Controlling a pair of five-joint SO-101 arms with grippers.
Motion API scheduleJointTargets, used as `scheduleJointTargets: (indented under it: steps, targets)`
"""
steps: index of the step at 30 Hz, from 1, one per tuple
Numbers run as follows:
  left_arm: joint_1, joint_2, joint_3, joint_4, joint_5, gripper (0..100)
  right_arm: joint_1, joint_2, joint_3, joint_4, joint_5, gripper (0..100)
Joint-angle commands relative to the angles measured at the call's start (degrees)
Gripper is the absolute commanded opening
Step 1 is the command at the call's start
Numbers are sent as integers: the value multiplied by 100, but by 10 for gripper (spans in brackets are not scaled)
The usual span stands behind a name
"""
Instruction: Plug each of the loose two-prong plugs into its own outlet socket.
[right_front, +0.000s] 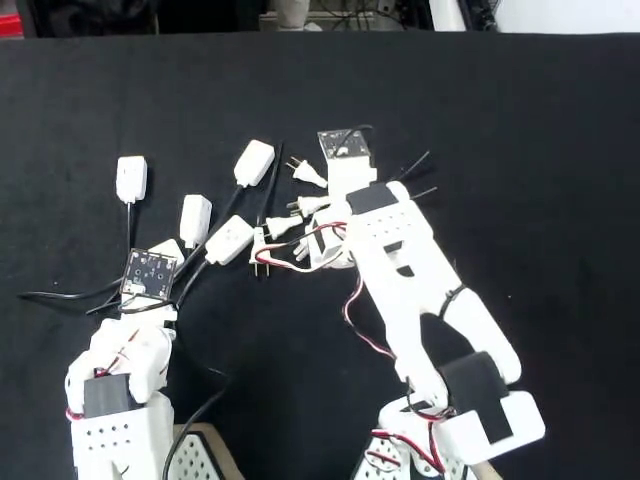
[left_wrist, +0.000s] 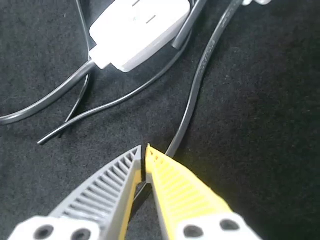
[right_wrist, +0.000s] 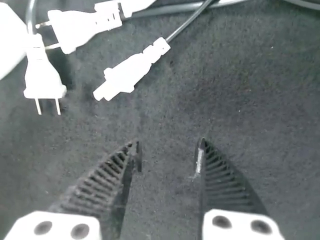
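Hovering spread open, right fingers (right_wrist: 110, 182) face a plug (right_wrist: 131, 71) lying slantwise just beyond, far-left (nearer arm, obviously); left fingers (left_wrist: 172, 185) are shut empty over a cable (left_wrist: 200, 75).

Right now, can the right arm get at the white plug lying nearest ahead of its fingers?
Probably yes: its fingers are open, and only bare black cloth lies between them and the white plug; the plug's cord leads away.

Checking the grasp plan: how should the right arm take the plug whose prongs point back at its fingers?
Grip the plug by its wide body, behind the prongs, with the fingers coming from above across its side edges. It lies flat with both edges exposed, and this leaves the prongs free.
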Motion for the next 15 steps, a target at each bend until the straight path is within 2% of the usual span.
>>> scheduleJointTargets:
  steps: [1,15]
  targets:
    - [48,-62,101,26,44,30,-9,-31,-31,-35,-35,184]
    - [48,-62,101,26,44,30,-9,-31,84,-53,-35,184]
